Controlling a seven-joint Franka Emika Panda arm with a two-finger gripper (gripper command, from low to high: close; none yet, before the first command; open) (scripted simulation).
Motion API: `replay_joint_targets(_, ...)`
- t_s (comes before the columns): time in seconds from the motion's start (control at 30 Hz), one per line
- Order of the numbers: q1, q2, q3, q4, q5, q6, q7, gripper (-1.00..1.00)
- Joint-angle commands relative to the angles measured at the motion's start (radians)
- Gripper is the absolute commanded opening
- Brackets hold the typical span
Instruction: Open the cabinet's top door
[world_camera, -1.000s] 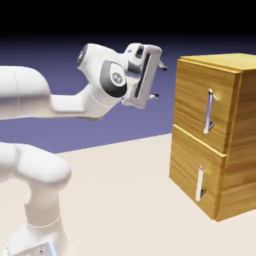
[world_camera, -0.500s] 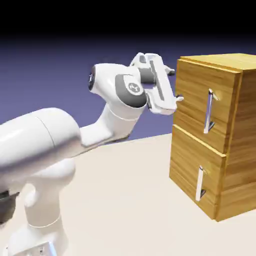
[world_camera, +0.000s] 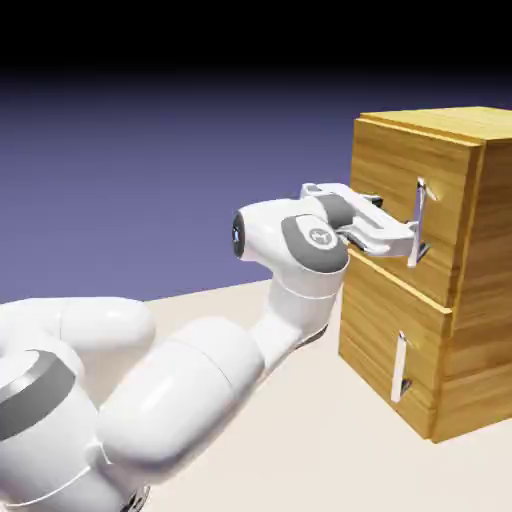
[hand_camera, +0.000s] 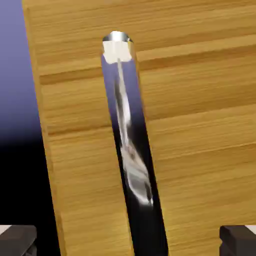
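Observation:
The light-brown wood-grain cabinet (world_camera: 470, 300) stands at the right of the exterior view. Its top door (world_camera: 385, 185) is closed flat and carries a long vertical silver handle (world_camera: 420, 215). My gripper (world_camera: 398, 228) is open, right in front of that door, with its tips reaching to the lower part of the handle. In the hand view the handle (hand_camera: 127, 130) runs up the middle of the wood (hand_camera: 200, 125), close and slightly slanted. The two grey fingertips (hand_camera: 17, 239) sit far apart at the bottom corners, with nothing held between them.
Below the top door is the shorter lower panel (world_camera: 375, 335) with its own short silver handle (world_camera: 400, 368). The white arm (world_camera: 200, 380) stretches from the lower left across the beige table (world_camera: 300, 450) toward the cabinet.
The arm has swung down and to the right, bringing the open gripper from left of the cabinet's upper left corner to the top door's handle. The hand has turned to face the door.

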Motion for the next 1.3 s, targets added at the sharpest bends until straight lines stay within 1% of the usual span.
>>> replay_joint_targets(0.0, 0.019, -0.015, -0.019, 0.005, -0.040, -0.007, -0.027, 0.00)
replay_joint_targets(0.03, 0.019, -0.015, -0.019, 0.005, -0.040, -0.007, -0.027, 0.00)
replay_joint_targets(0.17, 0.164, -0.005, -0.043, 0.147, -0.070, -0.009, -0.031, 0.00)
replay_joint_targets(0.2, 0.170, -0.004, -0.044, 0.153, -0.071, -0.009, -0.031, 0.00)
replay_joint_targets(0.23, 0.170, -0.004, -0.044, 0.153, -0.071, -0.009, -0.031, -1.00)
replay_joint_targets(0.27, 0.170, -0.004, -0.044, 0.153, -0.071, -0.009, -0.031, -1.00)
replay_joint_targets(0.43, 0.083, 0.001, -0.001, -0.023, -0.107, -0.226, 0.051, -1.00)
replay_joint_targets(0.47, 0.064, 0.024, 0.008, -0.057, -0.118, -0.264, 0.091, -1.00)
replay_joint_targets(0.53, 0.037, 0.090, 0.015, -0.082, -0.137, -0.284, 0.177, -1.00)
replay_joint_targets(0.67, 0.004, 0.235, 0.022, -0.070, -0.167, -0.241, 0.341, -1.00)
replay_joint_targets(1.0, -0.098, 0.598, 0.078, 0.021, -0.219, -0.052, 0.728, -1.00)
replay_joint_targets(1.13, -0.179, 0.743, 0.144, 0.042, -0.233, 0.006, 0.889, -1.00)
replay_joint_targets(1.27, -0.314, 0.877, 0.265, 0.026, -0.238, 0.018, 1.053, -1.00)
